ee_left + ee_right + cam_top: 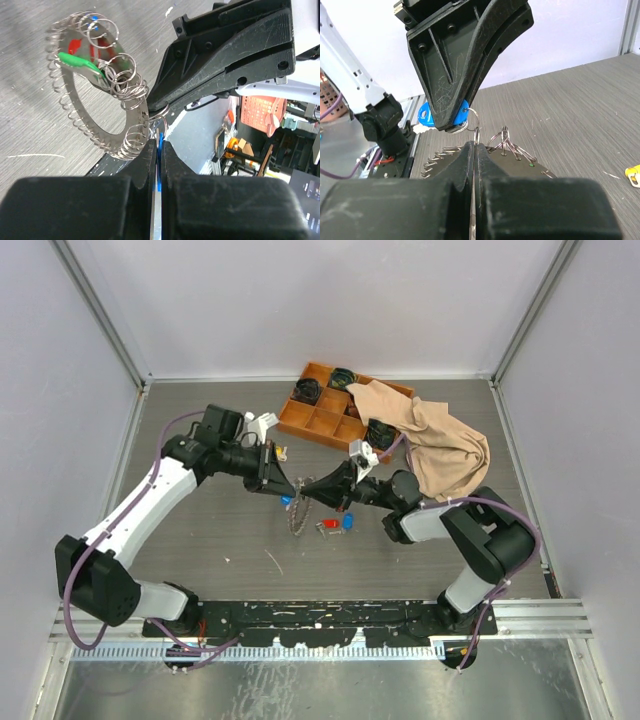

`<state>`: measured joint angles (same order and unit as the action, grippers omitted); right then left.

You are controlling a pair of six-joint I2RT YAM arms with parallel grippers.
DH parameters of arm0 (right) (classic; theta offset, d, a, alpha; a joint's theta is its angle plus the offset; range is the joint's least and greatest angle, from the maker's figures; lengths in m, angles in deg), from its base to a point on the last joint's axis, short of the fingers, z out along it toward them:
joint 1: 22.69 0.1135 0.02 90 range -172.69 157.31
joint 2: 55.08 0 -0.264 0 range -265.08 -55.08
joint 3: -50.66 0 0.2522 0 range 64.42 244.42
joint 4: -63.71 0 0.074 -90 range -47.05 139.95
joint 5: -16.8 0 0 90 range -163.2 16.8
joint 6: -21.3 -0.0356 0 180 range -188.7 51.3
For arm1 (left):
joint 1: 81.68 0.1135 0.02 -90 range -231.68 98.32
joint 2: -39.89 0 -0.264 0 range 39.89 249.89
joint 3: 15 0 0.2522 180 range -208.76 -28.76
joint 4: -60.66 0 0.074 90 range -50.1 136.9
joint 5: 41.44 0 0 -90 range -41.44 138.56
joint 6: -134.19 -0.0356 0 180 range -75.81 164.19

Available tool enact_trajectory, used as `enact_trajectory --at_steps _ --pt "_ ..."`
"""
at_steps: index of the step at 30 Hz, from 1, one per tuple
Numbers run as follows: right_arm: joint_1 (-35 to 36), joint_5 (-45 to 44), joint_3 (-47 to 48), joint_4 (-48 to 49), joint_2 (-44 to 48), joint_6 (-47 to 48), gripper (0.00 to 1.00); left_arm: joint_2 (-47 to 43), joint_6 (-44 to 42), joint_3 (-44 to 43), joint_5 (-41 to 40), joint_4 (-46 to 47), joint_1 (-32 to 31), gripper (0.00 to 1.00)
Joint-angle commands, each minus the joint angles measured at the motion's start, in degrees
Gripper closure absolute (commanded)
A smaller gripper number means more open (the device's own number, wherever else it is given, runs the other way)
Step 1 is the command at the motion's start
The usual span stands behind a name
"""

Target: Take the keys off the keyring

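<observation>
The keyring [100, 131] is a flat grey ring lined with many small wire rings, hanging between my two grippers above the table [297, 515]. A green-capped key [75, 60] is on it. My left gripper [159, 142] is shut on a blue-capped key [425, 116], whose small ring links to the keyring. My right gripper [475, 145] is shut on the keyring's edge at a small wire ring; the ring's plate [517, 162] shows beside its fingers. In the top view the two grippers, left [283, 485] and right [315, 488], meet tip to tip.
A red-capped key [328, 526] and a blue-capped key [347, 522] lie loose on the table below the grippers. An orange compartment tray [318, 368] stands at the back, partly under a beige cloth [440, 440]. A small yellow item [632, 175] lies on the table.
</observation>
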<state>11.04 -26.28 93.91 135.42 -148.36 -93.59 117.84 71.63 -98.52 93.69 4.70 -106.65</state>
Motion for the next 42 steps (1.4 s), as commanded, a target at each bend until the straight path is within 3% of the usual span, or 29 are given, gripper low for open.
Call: enact_trajectory --at_steps 1,13,21,23,25,27,29,30,33,39,42 --pt "1.4 -6.1 3.9 11.6 -1.0 -1.8 0.99 -2.5 -1.9 -4.6 -0.8 -3.3 1.4 1.00" --pt "1.9 0.7 6.4 11.7 -3.7 -0.1 0.79 -0.8 -5.6 -10.7 -1.3 -10.2 1.7 1.00" --pt "-3.5 19.8 8.4 10.0 1.3 0.8 0.55 -0.5 -7.3 -12.1 -0.9 -13.3 1.6 1.00" --pt "-6.9 25.0 9.9 0.2 4.2 4.0 0.52 -0.7 -7.0 -11.7 -0.4 -13.0 1.7 1.00" --pt "-10.9 27.3 11.3 -15.6 8.2 12.0 0.47 -1.2 -6.7 -11.1 0.2 -12.5 1.6 1.00" --pt "-12.9 27.5 16.4 -45.8 12.4 30.9 0.42 -1.7 -6.2 -10.5 0.7 -11.9 1.6 1.00" --pt "-12.4 20.6 30.9 -91.6 12.5 61.5 0.37 -2.4 -5.7 -9.7 1.0 -11.1 1.6 1.00" --pt "-11.4 17.3 35.9 -103.8 11.3 70.3 0.36 -2.7 -5.4 -9.4 1.1 -10.8 1.6 1.00" --pt "-11.7 17.0 39.7 -111.6 10.6 72.3 0.35 -3.3 -4.5 -8.7 1.4 -9.7 1.4 1.00" --pt "-9.3 21.0 39.6 -111.6 12.4 72.7 0.33 -2.8 -3.9 -8.8 1.7 -8.5 -0.5 1.00" --pt "-6.9 19.8 39.7 -110.1 12.5 71.2 0.37 -2.3 -3.9 -9.2 1.3 -8.2 -1.7 1.00"
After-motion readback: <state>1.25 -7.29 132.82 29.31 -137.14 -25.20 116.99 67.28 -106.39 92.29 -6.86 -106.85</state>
